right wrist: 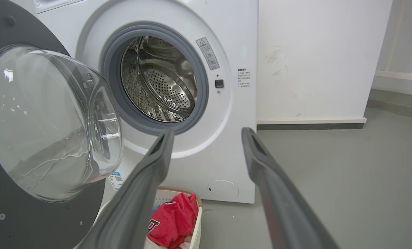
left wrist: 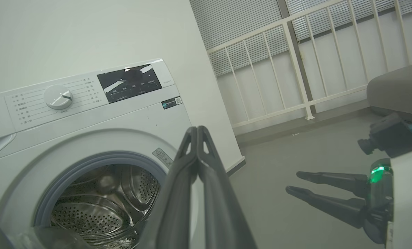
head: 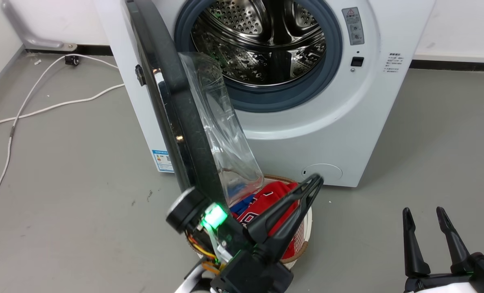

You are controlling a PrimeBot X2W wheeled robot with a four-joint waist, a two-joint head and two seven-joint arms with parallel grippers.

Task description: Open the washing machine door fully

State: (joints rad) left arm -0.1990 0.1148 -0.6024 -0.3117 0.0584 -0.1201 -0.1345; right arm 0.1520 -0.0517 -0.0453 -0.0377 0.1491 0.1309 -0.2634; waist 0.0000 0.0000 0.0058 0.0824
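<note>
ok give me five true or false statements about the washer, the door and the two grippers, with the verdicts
1. The washing machine door stands open, away from the drum. True.
2. The right gripper is clamped on the door's rim. False: it is open, holds nothing and is apart from the door.
3. The left gripper has its fingers closed together. True.
4. The drum is stuffed with clothes. False: bare perforated steel shows, and no clothes can be seen in it.
5. A red garment lies in the laundry basket in front of the washing machine. True.
</note>
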